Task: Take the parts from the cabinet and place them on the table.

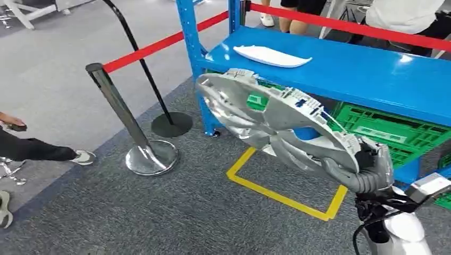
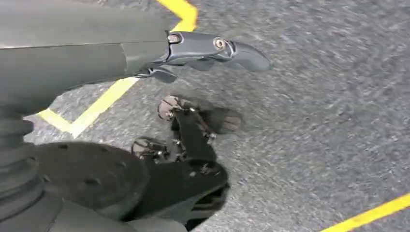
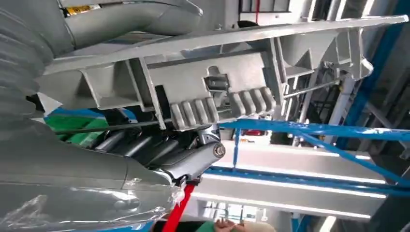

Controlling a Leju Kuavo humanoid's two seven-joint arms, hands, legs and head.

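Right hand [image 1: 372, 167] low at the right of the head view, fingers wrapped round the near end of a large silver-grey plastic part [image 1: 276, 119], a long curved panel with ribs and clips along its edge. The part is held up in the air, tilted, its far end reaching toward the corner post of the blue rack [image 1: 372, 74], above the grey carpet [image 1: 159, 212] and a yellow taped square [image 1: 282, 194] on the floor. From the right wrist camera the same part [image 3: 212, 72] lies across the frame, ribbed underside showing, with the dark fingers [image 3: 145, 145] curled beneath it and the thumb pressed along its edge. A second piece, white, flat and elongated [image 1: 271, 56], lies on the rack's blue shelf top, well apart from the held one. Green crates [image 1: 393, 130] sit on the shelf below. Left hand [image 2: 208, 50] hangs over the carpet, holding nothing, fingers slightly bent; yellow tape lines [image 2: 96, 104] run on the floor beneath it. A chrome barrier post [image 1: 119, 117] with a red belt [image 1: 159, 45] stands left of the rack, a black post base [image 1: 171, 125] just behind it. A person's shoe and dark trouser leg [image 1: 48, 153] at the left edge; other people's legs [image 1: 290, 16] stand behind the rack.
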